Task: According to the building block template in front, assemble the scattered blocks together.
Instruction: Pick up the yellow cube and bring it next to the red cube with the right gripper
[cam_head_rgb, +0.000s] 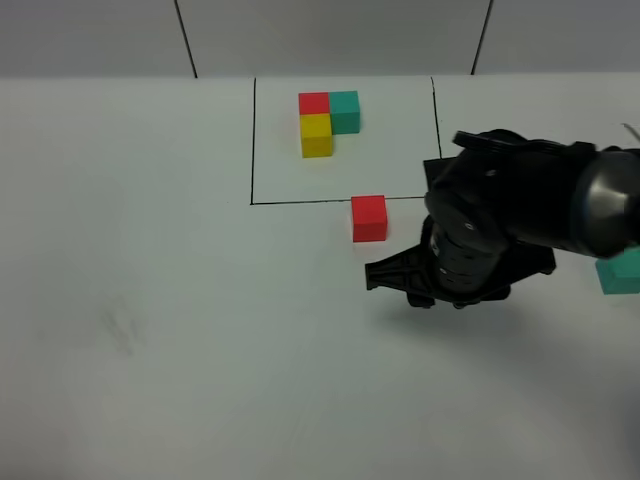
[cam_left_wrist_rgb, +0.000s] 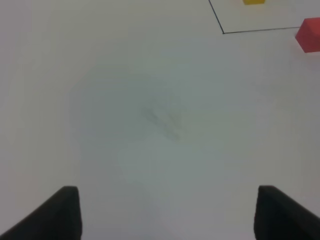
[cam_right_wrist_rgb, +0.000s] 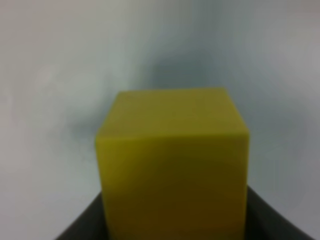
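Note:
The building block template (cam_head_rgb: 328, 120) lies in a black-outlined square at the back: red at the corner, teal to its right, yellow in front. A loose red cube (cam_head_rgb: 369, 217) sits just outside the square's front line and also shows in the left wrist view (cam_left_wrist_rgb: 310, 34). A loose teal cube (cam_head_rgb: 620, 272) sits at the right edge. My right gripper (cam_right_wrist_rgb: 172, 222) holds the loose yellow cube (cam_right_wrist_rgb: 172, 165) between its jaws; in the high view the right arm (cam_head_rgb: 500, 230) hides both. My left gripper (cam_left_wrist_rgb: 167, 215) is open and empty over bare table.
The black outline (cam_head_rgb: 253, 140) frames the template. The white table (cam_head_rgb: 150, 300) stretches to the left and front. The template's yellow cube (cam_left_wrist_rgb: 254, 1) peeks in at the edge of the left wrist view. Black seams cross the grey back wall.

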